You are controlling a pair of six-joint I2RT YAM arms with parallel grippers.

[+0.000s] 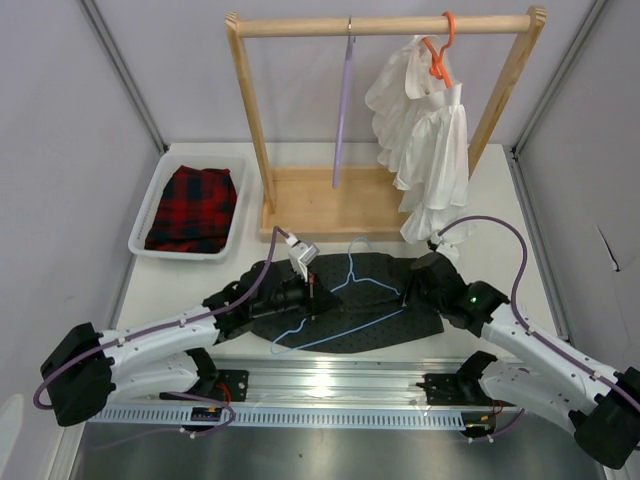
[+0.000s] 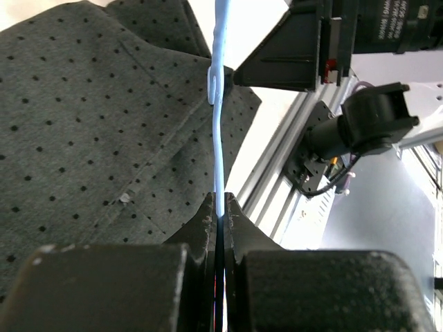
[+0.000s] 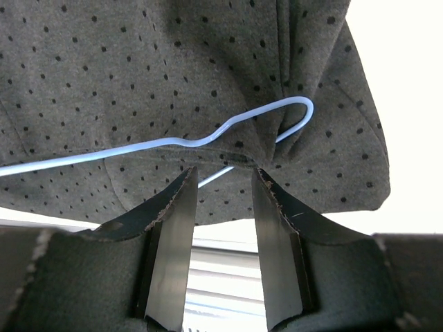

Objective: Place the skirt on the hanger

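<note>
Your left claw [image 2: 220, 207] is clamped tight on the thin pale-blue wire hanger [image 2: 219, 138]. The wire runs straight out from between its closed fingertips. Under that claw and off to its left side lies the dark dotted skirt [image 2: 83, 124], spread on the counter [image 1: 500, 230].

Your right claw [image 3: 223, 173] has its two fingers standing apart and holds nothing. Just past its fingertips the skirt is gathered into folds. One rounded end of the hanger rests on the cloth there, and a short stretch of wire crosses the gap between the fingers. From the wrist view you cannot be sure whether the fingertips touch the fabric or sit just short of it.

From above, the skirt sits between the two claws, and the hanger lies on top of it rather than inside it. The hook points away from both claws.

Beyond both claws stands a wooden rack [image 1: 385, 25]. A lilac hanger [image 1: 342, 110] hangs bare on its bar. An orange hanger [image 1: 437, 55] beside it carries a white ruffled garment [image 1: 425, 140], whose hem comes down near the far side of your right claw.

Well off beyond your left claw, on its left, a white bin [image 1: 150, 215] holds a red-black plaid garment [image 1: 195, 208].
</note>
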